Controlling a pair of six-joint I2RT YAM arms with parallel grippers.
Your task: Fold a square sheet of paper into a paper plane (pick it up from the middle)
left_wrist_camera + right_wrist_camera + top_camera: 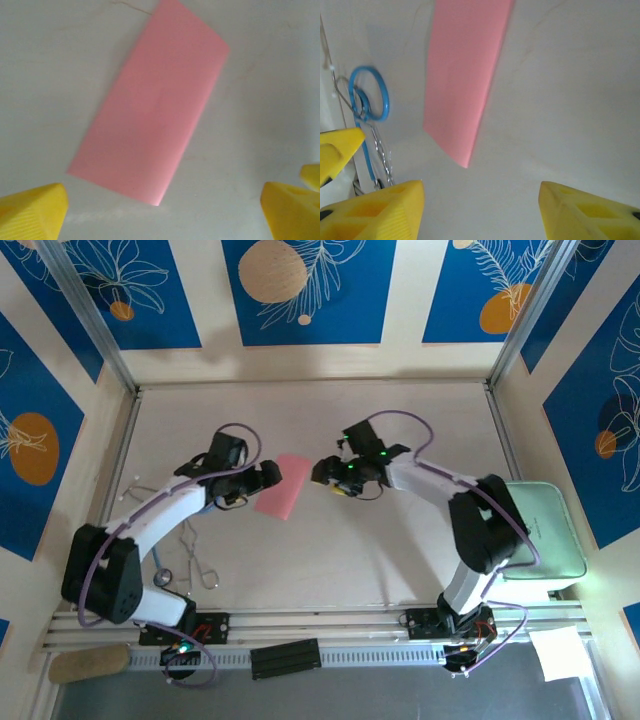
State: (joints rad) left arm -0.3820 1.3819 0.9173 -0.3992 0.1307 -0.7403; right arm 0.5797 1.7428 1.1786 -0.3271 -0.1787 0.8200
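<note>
The pink-red sheet of paper [281,487] lies flat on the table as a long rectangle, half as wide as it is long, between my two grippers. My left gripper [268,477] hovers at its left edge, open, and in the left wrist view the paper [150,105] lies just beyond the widely spread yellow fingers [32,212]. My right gripper [322,473] is a little to the right of the paper, also open. In the right wrist view the paper [465,75] is ahead and left of the gap between the yellow fingers [590,215].
Metal forceps [195,565] with a blue loop [370,95] lie left of the paper, near the left arm. A pale green tub [545,530] sits at the right edge. A white sheet [560,652] and a black strip [285,658] lie by the front rail.
</note>
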